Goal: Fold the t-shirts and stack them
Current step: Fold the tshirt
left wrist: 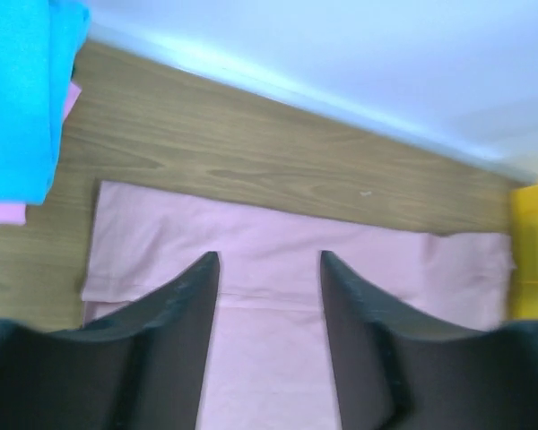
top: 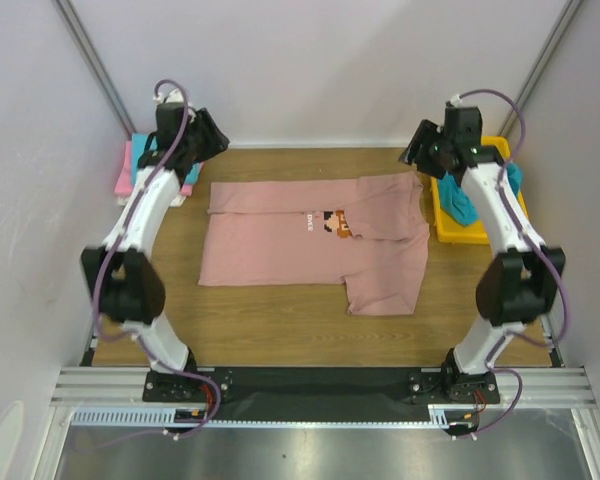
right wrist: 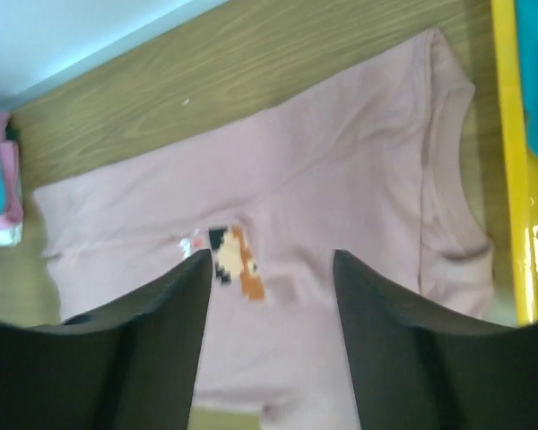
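**Top external: pink tee part-folded, both arms off it**

Top external view has the dusty-pink t-shirt (top: 310, 250) lying flat mid-bench (top: 280, 335), collar toward the yellow tray (top: 442, 235). Its far long edge is turned over onto the body, part-covering the chest print (top: 332, 224). The near sleeve (top: 385, 292) sticks out toward the arm bases, unfolded. Left fingers (left wrist: 186, 322) are apart with nothing between them, hovering by the hem end near the folded stack (top: 132, 172) at far left. Right fingers (right wrist: 175, 327) are also apart and empty, above the collar end beside the tray. A teal shirt (top: 462, 205) lies in the tray.

Handling, my read:
- Thin soft cloth, light, no stiffness. It will sag and drag between two grips, so both ends should lift together.
- The layers may slide on each other and undo the fold.
- Best hold is a pinch through both layers at the corners of an edge: hem corner for the left, shoulder or sleeve seam for the right, where the stitching is thicker.
- A mid-panel pinch would bunch it.
- Next fold is probably the near edge and sleeve turned in.
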